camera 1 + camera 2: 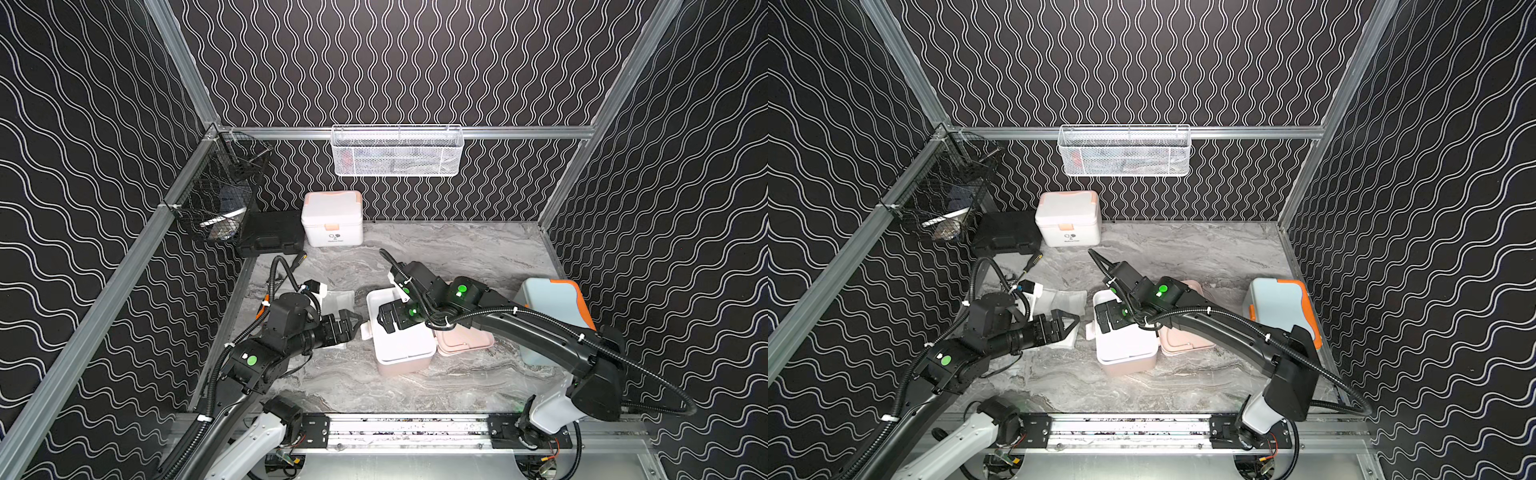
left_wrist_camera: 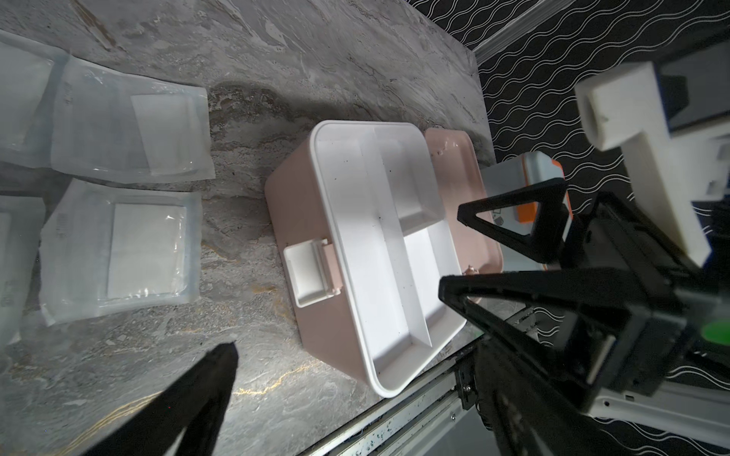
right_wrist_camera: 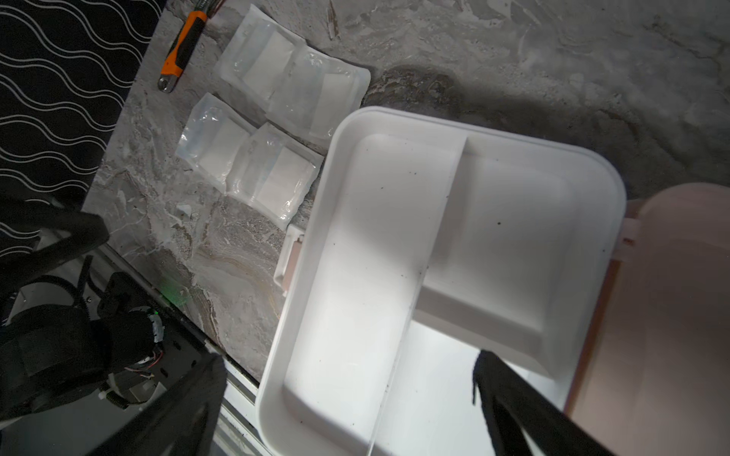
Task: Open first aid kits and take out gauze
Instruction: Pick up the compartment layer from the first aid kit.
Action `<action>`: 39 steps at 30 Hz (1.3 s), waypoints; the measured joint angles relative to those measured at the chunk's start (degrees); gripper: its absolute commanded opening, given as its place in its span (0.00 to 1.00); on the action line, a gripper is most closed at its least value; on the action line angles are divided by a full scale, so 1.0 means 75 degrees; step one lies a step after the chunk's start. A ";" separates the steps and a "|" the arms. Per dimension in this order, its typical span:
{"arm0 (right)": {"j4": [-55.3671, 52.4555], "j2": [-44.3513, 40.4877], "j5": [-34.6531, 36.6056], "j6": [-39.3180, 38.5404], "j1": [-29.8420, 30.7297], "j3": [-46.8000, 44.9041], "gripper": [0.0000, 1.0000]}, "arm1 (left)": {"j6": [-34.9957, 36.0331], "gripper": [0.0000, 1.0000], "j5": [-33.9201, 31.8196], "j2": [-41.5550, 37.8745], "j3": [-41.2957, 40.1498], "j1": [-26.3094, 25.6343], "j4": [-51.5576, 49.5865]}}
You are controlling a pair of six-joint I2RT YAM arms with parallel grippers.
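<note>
Right wrist view looks straight down into the pink kit [image 3: 300,316], nearest the arms' bases. It stands open, and its white divided tray [image 3: 355,276] shows only bare plastic with a few dark specks. Its lid [image 3: 651,316] lies folded back on the table [image 1: 457,257] at the hinge side.

The right gripper [image 3: 345,359] hangs over the tray, jaws spread wide with nothing between them. The left gripper [image 1: 353,323] hovers just beside the kit's latch [image 2: 308,272], its jaws also apart and holding nothing.

The gauze [image 3: 272,114], four clear-wrapped packets in two overlapping pairs, lies flat on the table on that same latch side. The closest packet is just beside the kit's wall. An orange-handled tool [image 3: 183,43] lies beyond the packets from the kit.

Past the lid, the blue kit [image 1: 548,307] sits shut. Farther back from the pink kit, against the back wall [image 1: 415,62], the white kit [image 1: 332,218] stands shut next to a black case [image 1: 272,235].

Higher up hang a white mesh basket [image 1: 397,151] and a black wire basket [image 1: 216,199]; their contents are too blurred to name.
</note>
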 measured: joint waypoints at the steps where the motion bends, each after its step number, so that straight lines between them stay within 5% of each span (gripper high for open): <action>1: -0.0067 0.0114 0.0012 -0.0003 -0.0076 0.0099 1.00 | -0.0015 0.99 0.0041 -0.0029 -0.0061 0.0000 0.0035; 8: -0.0694 0.1139 -0.0434 -0.0134 -0.0898 0.0970 0.82 | -0.0172 0.99 0.0128 -0.0224 -0.0423 0.0000 0.0076; 16: -0.1177 0.1830 -0.0498 -0.0020 -0.0903 0.1408 0.62 | -0.0175 0.99 0.0239 -0.0137 -0.0656 -0.0003 0.0210; 24: -0.1603 0.2489 0.0358 0.0490 -0.0437 0.1702 0.32 | -0.0204 0.99 0.0350 -0.0067 -0.0921 -0.0003 0.0425; 39: -0.1725 0.2862 0.1306 0.1268 -0.0195 0.1996 0.03 | -0.0484 0.99 0.0466 0.0079 -0.1323 -0.0326 0.1005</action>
